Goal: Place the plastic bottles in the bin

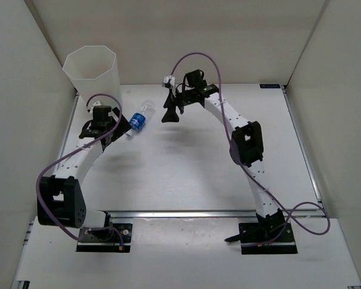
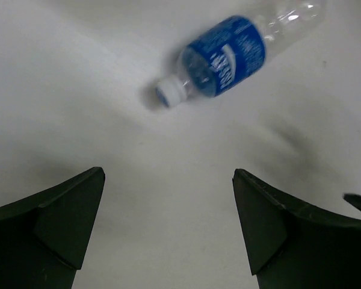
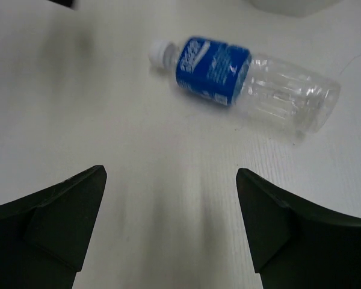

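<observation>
The blue-label bottle (image 3: 240, 75) lies on its side near the bench's (image 1: 186, 174) far-left corner, just beside the bin (image 1: 93, 84). It looks empty, so probably light, thin-walled, slick and apt to roll; the labelled middle seems the best hold. The left fingers (image 2: 60, 217) are spread wide and empty close by. The right fingers (image 3: 277, 223) are also apart, holding nothing.

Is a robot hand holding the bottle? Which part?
Nothing is held. The clear plastic bottle with the blue label lies on the white table, untouched by the open left gripper and open right gripper.
</observation>
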{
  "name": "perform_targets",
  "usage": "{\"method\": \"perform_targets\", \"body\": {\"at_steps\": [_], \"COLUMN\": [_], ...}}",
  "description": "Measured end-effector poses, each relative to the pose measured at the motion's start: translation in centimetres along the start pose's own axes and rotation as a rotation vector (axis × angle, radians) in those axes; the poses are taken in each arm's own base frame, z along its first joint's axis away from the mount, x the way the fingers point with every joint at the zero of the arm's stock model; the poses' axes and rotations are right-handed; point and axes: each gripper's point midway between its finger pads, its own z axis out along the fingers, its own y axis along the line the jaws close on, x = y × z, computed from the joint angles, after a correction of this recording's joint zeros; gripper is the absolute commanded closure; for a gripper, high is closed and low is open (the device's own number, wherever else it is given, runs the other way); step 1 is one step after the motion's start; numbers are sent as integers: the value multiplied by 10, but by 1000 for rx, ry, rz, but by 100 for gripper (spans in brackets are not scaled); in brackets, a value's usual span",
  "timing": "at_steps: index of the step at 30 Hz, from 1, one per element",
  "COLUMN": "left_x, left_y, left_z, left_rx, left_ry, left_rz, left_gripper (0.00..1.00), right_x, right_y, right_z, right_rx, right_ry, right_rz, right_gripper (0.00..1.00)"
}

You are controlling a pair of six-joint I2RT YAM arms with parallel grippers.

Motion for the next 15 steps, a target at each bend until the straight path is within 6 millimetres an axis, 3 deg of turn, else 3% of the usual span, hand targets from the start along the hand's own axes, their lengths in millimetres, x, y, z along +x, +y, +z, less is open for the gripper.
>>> {"method": "perform_targets", "body": {"at_steps": [5, 8, 11, 15], "left_x": [-7, -8, 1, 29], "left_y": [-58, -102, -141, -167], "left_z": [32, 60, 88, 121], "left_rx": [229, 314, 332, 272], "left_ry": [-32, -4, 4, 41], "left_rz": [152, 330, 479, 598], "left_gripper": [2, 1, 2, 2], "right_x": [-70, -89, -79, -32], "right_y": [44, 67, 77, 102], "right_z": [-64, -107, -138, -157], "right_rx": [13, 23, 84, 161], "right_ry": [-50, -70, -39, 60], "right_rz": [-32, -8, 51, 167], "right_gripper": [18, 20, 20, 18]}}
